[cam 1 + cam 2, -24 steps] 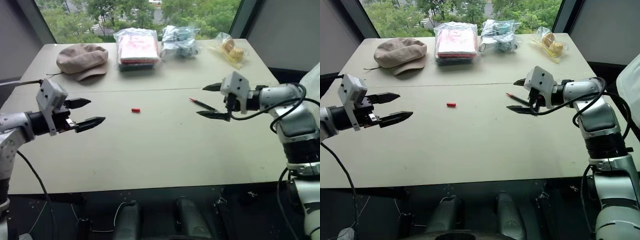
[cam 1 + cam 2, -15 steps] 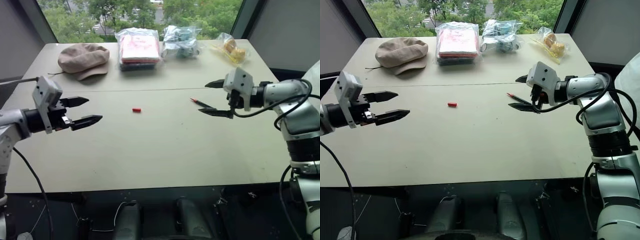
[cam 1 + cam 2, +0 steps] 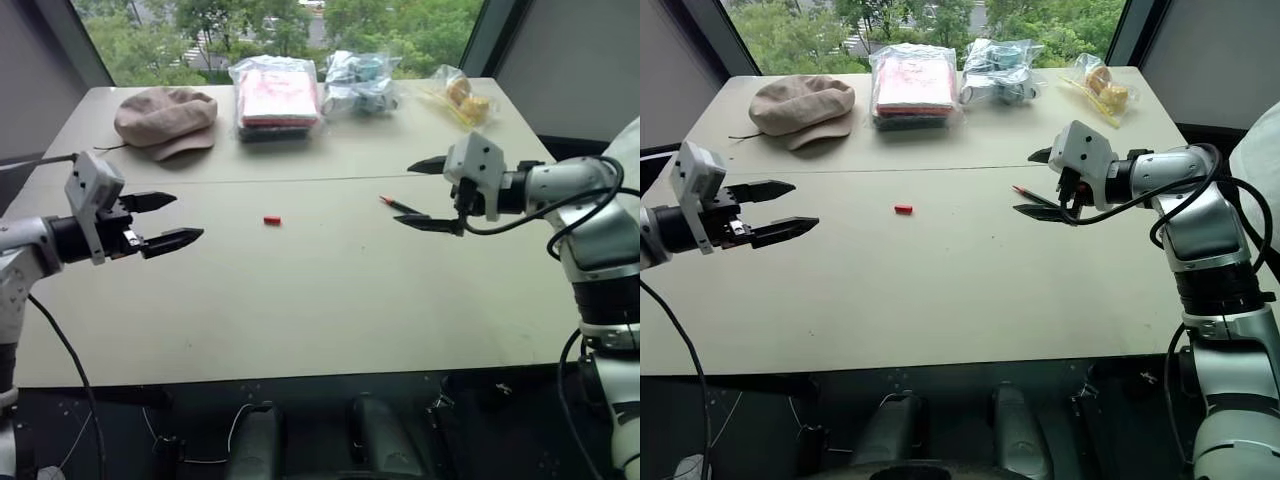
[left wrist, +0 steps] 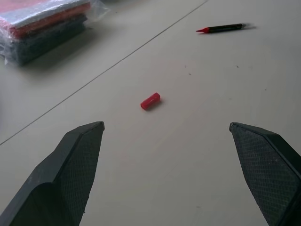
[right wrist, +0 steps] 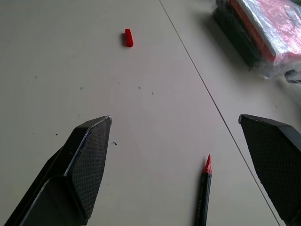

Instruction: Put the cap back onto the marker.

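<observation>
Presently both grippers hang above the beige table (image 3: 300, 320) holding nothing: the left gripper (image 3: 172, 221) has its fingers spread wide, and the right gripper (image 3: 422, 194) likewise stands agape. Between them the cap (image 3: 271, 219) lies alone on the tabletop, well apart from the marker (image 4: 221, 28), which lies just beside the right gripper, red tip bare. Farther back sit a beige cloth hat (image 3: 164, 120), a bagged red-and-dark stack (image 3: 277, 102) and two more clear bags.
</observation>
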